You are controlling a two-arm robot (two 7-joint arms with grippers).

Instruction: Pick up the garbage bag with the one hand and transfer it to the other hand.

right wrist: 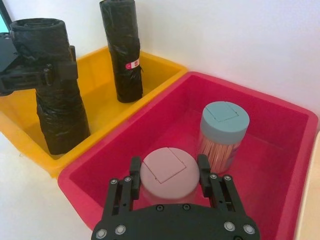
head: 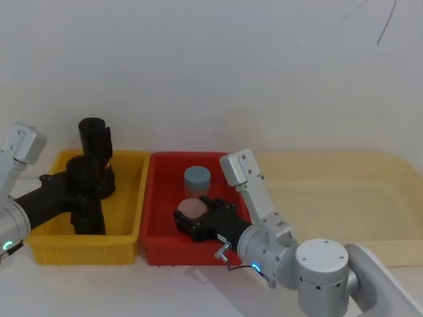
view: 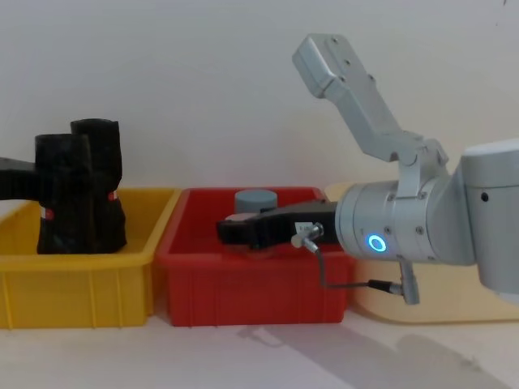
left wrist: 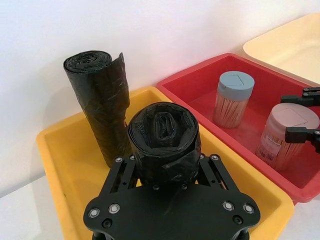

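**A:** Garbage bag (left wrist: 164, 132) first: where is it?

**B:** It stands upright in the near part of the yellow bin (head: 86, 249), on the robot's left. The left gripper (left wrist: 166, 160) is closing round its upper part, with a finger on each side.

**A:** And the right gripper (right wrist: 168, 162)?

**B:** It sits level with the red bin's rim, fingers apart, one on either side of the pink-lidded jar (right wrist: 167, 175).

**A:** What lies farther back?

**B:** A second black roll (right wrist: 121, 45) stands behind the bag, towards the bin's far wall. A blue-lidded jar (right wrist: 225, 120) stands just behind the pink one.

**A:** Do the views differ?

**B:** The right wrist view catches a small white-and-red label (right wrist: 132, 63) on the second roll, while the left wrist view sees that roll's plain side. From the chest the two rolls overlap, both rising above the rim. From the head, one is plainly behind the other.

**A:** The count?

**B:** Two rolls, two jars, two bins, and one cream tray (head: 344, 191) to the right of the red bin.
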